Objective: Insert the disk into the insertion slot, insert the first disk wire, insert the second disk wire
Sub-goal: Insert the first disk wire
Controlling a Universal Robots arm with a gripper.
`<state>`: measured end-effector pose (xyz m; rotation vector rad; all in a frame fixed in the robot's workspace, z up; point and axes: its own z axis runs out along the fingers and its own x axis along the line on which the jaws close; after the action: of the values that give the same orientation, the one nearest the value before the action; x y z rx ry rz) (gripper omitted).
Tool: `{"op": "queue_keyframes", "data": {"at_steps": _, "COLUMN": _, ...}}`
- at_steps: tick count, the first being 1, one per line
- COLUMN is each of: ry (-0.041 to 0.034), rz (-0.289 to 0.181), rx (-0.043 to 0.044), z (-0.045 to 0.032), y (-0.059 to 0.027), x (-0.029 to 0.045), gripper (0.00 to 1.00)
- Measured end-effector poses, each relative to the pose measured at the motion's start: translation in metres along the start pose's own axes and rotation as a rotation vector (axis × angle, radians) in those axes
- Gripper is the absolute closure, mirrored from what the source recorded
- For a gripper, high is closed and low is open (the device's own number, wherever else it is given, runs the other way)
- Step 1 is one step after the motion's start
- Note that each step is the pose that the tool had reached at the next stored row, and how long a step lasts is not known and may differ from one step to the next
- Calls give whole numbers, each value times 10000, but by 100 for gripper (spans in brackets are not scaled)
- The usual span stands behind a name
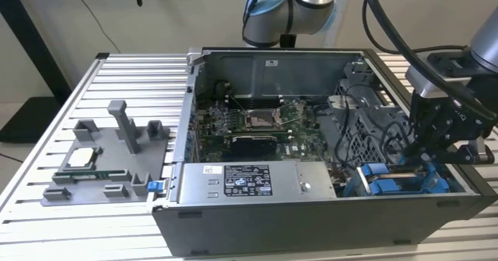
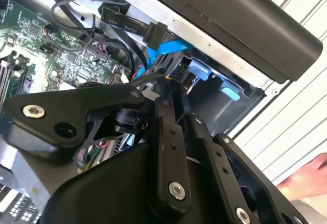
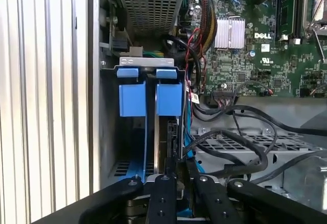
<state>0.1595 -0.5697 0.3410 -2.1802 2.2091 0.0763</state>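
At the corner of the open computer case (image 1: 311,226) on the exterior view's right: gripper (image 3: 181,177), jaws drawn close, pinching the end of a black wire (image 2: 145,78). Insertion slot (image 3: 108,127), blue-tabbed, contains the disk (image 3: 172,137), edge-on just beyond the fingertips.

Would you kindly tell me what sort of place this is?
Likely a robotics lab bench for computer assembly: an open computer case on a slatted metal table, with a robot arm over it.
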Motion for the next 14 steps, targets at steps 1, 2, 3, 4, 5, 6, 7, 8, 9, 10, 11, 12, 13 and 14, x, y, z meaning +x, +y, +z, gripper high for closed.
{"op": "queue_keyframes", "data": {"at_steps": 1, "ry": 2, "rz": 13, "rx": 1, "z": 4, "y": -1, "x": 0, "gripper": 100}}
{"op": "queue_keyframes", "data": {"at_steps": 2, "ry": 4, "rz": 27, "rx": 2, "z": 8, "y": -2, "x": 1, "gripper": 100}}
{"op": "queue_keyframes", "data": {"at_steps": 3, "ry": 5, "rz": 39, "rx": 3, "z": 12, "y": -2, "x": 1, "gripper": 100}}
{"op": "queue_keyframes", "data": {"at_steps": 4, "ry": 5, "rz": 51, "rx": 3, "z": 13, "y": -3, "x": 1, "gripper": 100}}
{"op": "queue_keyframes", "data": {"at_steps": 5, "ry": 5, "rz": 61, "rx": 4, "z": 15, "y": -3, "x": 1, "gripper": 100}}
{"op": "queue_keyframes", "data": {"at_steps": 6, "ry": 0, "rz": 72, "rx": 4, "z": 17, "y": -4, "x": 2, "gripper": 100}}
{"op": "queue_keyframes", "data": {"at_steps": 7, "ry": -9, "rz": 77, "rx": 5, "z": 18, "y": -5, "x": 1, "gripper": 100}}
{"op": "queue_keyframes", "data": {"at_steps": 8, "ry": -24, "rz": 79, "rx": 5, "z": 17, "y": -5, "x": 2, "gripper": 100}}
{"op": "queue_keyframes", "data": {"at_steps": 9, "ry": -44, "rz": 80, "rx": 3, "z": 16, "y": -6, "x": 3, "gripper": 100}}
{"op": "queue_keyframes", "data": {"at_steps": 10, "ry": -52, "rz": 79, "rx": -1, "z": 15, "y": -10, "x": 5, "gripper": 100}}
{"op": "queue_keyframes", "data": {"at_steps": 11, "ry": -53, "rz": 79, "rx": 0, "z": 10, "y": -11, "x": 8, "gripper": 100}}
{"op": "queue_keyframes", "data": {"at_steps": 12, "ry": -53, "rz": 77, "rx": 2, "z": 7, "y": -12, "x": 10, "gripper": 100}}
{"op": "queue_keyframes", "data": {"at_steps": 13, "ry": -52, "rz": 78, "rx": -1, "z": 6, "y": -12, "x": 16, "gripper": 100}}
{"op": "queue_keyframes", "data": {"at_steps": 14, "ry": -55, "rz": 79, "rx": -2, "z": 6, "y": -11, "x": 26, "gripper": 100}}
